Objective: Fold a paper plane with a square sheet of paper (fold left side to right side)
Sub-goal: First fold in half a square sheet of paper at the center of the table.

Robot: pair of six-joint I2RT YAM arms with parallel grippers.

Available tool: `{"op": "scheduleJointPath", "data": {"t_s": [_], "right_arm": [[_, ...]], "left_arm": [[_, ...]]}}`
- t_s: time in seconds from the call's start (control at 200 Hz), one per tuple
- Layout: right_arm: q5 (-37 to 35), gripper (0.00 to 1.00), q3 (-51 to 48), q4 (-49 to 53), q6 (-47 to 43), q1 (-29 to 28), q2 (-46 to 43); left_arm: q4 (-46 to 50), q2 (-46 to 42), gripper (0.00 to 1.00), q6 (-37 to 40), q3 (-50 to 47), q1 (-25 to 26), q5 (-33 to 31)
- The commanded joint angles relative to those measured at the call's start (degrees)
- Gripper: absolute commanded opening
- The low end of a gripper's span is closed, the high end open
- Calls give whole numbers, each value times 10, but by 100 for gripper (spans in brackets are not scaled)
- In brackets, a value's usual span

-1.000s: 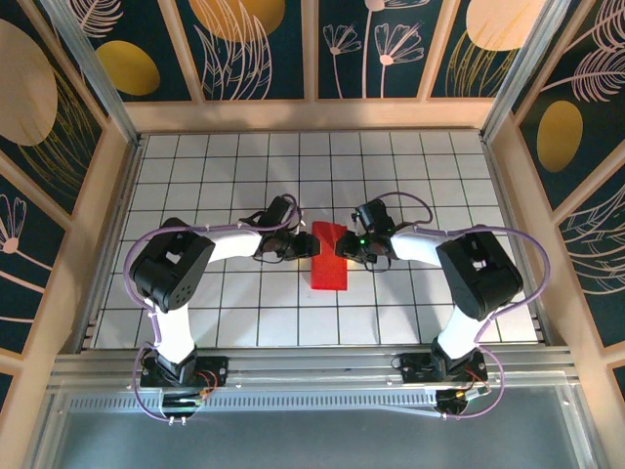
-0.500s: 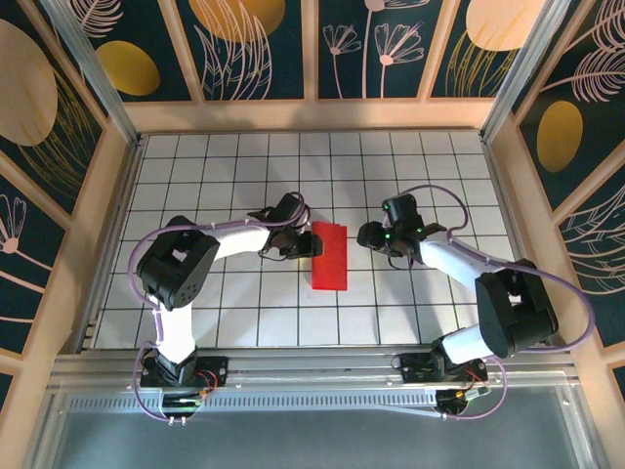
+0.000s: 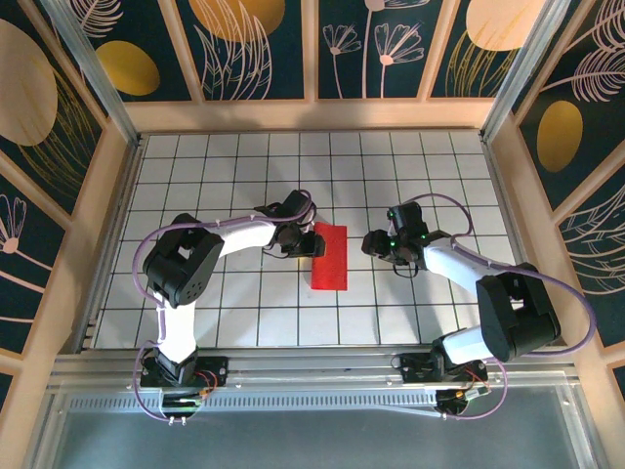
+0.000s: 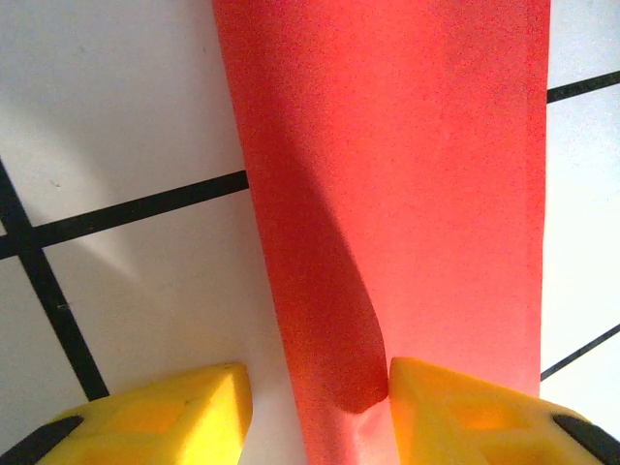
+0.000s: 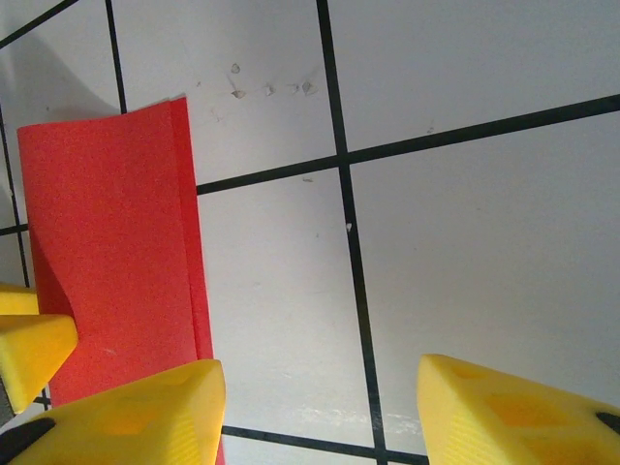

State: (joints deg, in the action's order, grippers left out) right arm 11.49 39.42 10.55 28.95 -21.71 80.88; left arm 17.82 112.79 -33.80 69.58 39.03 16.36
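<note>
the square sheet of paper [image 3: 329, 257] lies near the middle of the white gridded surface [image 3: 410, 176] as a narrow red strip, doubled over, its long axis running about 12 to 6 in the top view. the left claw [image 3: 301, 241] is at the strip's 9 o'clock edge, touching it, with jaws partly apart. one yellow finger [image 4: 484, 417] rests on the paper and the other on bare tile, with nothing pinched. the right claw [image 3: 374, 242] stands off at 3 o'clock, clear of the paper, jaws wide and empty. the left arm is nearer. the paper looks thin, matte and faintly bowed.
</note>
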Motion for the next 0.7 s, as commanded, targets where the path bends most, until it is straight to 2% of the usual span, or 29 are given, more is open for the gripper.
{"op": "scheduleJointPath", "data": {"t_s": [0.0,0.696], "right_arm": [[3,55,-8,-4,-6,4,1],[10,55,-13,-11,-5,3,9]], "left_arm": [[-26,64,44,12,-5,22,7],[-12,96,50,-2,21,33,3]]}}
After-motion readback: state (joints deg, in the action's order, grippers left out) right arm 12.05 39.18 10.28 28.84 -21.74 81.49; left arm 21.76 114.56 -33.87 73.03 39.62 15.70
